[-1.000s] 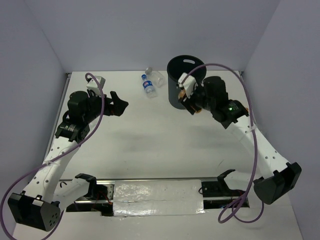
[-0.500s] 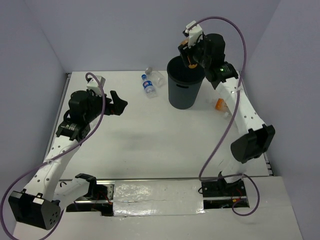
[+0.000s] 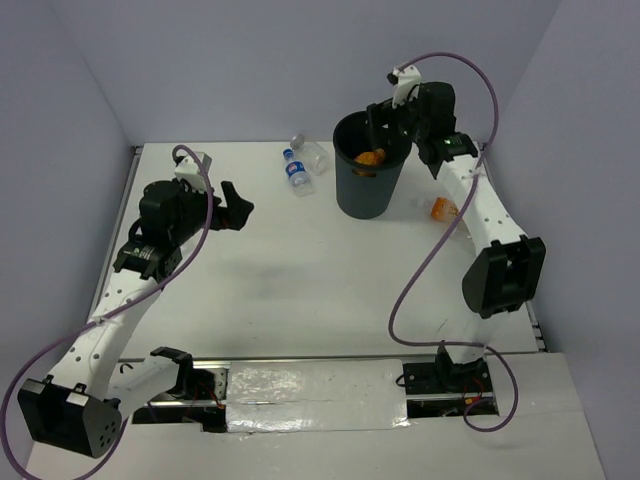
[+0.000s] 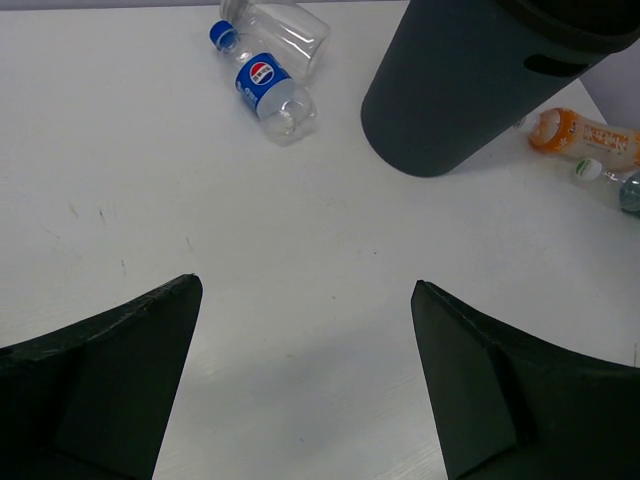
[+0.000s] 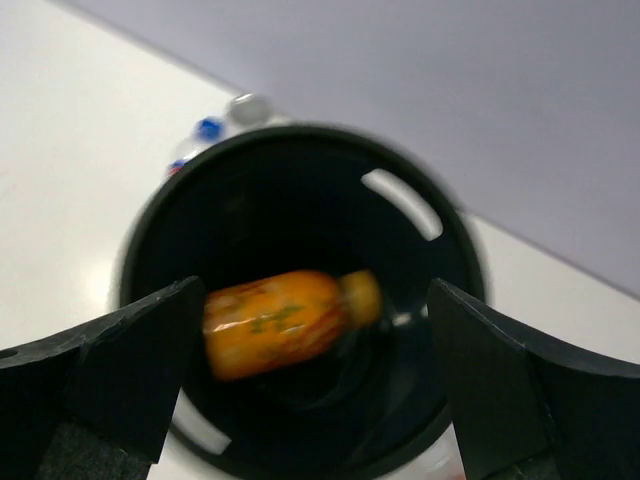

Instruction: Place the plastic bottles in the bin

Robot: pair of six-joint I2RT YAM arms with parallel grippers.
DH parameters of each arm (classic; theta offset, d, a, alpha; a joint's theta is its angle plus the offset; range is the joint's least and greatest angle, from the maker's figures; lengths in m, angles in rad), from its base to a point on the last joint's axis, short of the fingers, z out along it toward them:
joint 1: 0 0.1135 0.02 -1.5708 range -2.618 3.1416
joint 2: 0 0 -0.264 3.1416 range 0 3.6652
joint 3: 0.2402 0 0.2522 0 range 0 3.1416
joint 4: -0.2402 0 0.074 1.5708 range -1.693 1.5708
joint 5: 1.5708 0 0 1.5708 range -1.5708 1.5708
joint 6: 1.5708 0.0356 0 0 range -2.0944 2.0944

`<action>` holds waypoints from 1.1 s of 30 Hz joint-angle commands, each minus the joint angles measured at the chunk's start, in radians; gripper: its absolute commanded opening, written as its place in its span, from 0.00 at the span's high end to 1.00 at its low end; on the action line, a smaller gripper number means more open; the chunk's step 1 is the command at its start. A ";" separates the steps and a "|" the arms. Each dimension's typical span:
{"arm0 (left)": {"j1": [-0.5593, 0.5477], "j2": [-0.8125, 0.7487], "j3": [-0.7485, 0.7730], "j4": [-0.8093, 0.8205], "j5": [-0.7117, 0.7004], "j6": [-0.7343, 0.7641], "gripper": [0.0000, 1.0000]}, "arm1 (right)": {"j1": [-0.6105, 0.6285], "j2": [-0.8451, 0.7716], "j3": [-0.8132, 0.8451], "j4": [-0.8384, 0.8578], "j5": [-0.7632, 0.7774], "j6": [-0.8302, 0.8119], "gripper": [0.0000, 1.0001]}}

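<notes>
The dark grey bin [image 3: 365, 195] stands at the back right of the table. My right gripper [image 3: 386, 114] hangs open just over its rim. An orange bottle [image 5: 275, 320], blurred and free of both fingers, lies sideways inside the bin's mouth [image 5: 400, 170]; the top view shows that orange bottle [image 3: 370, 157] too. A blue-label bottle [image 4: 265, 85] and a clear bottle [image 4: 285, 25] lie left of the bin [image 4: 460, 90]. A second orange bottle [image 4: 590, 140] and a pale-capped clear one [image 4: 600, 175] lie to its right. My left gripper [image 4: 305, 290] is open above bare table.
The right arm's purple cable [image 3: 440, 240] loops over the table's right side, past the orange bottle on the table [image 3: 441, 208]. Grey walls close in the back and both sides. A metal rail [image 3: 310, 385] runs along the near edge.
My right arm rose from beside the bin to above its mouth with the orange bottle, then opened. The bottle has left the fingers and sits inside the bin's opening. The left arm stayed still.
</notes>
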 commanded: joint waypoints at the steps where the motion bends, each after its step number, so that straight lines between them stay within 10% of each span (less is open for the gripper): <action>1: -0.004 -0.007 0.006 0.022 -0.081 0.007 0.01 | 0.007 -0.198 -0.089 -0.015 -0.214 0.024 0.00; 6: 0.005 0.040 0.034 -0.049 -0.328 -0.030 0.06 | 0.112 -0.384 -0.328 -0.190 -0.588 0.009 0.00; 12: 0.108 0.106 0.041 -0.130 -0.663 -0.102 0.15 | 0.180 -0.674 -0.654 -0.127 -0.446 -0.149 0.00; 19: 0.322 0.302 0.121 -0.221 -0.706 -0.266 0.09 | 0.156 -0.671 -0.762 -0.138 -0.438 -0.188 0.00; 33: 0.418 0.695 0.210 -0.192 -0.541 -0.223 0.07 | 0.168 -0.701 -0.748 -0.160 -0.429 -0.211 0.00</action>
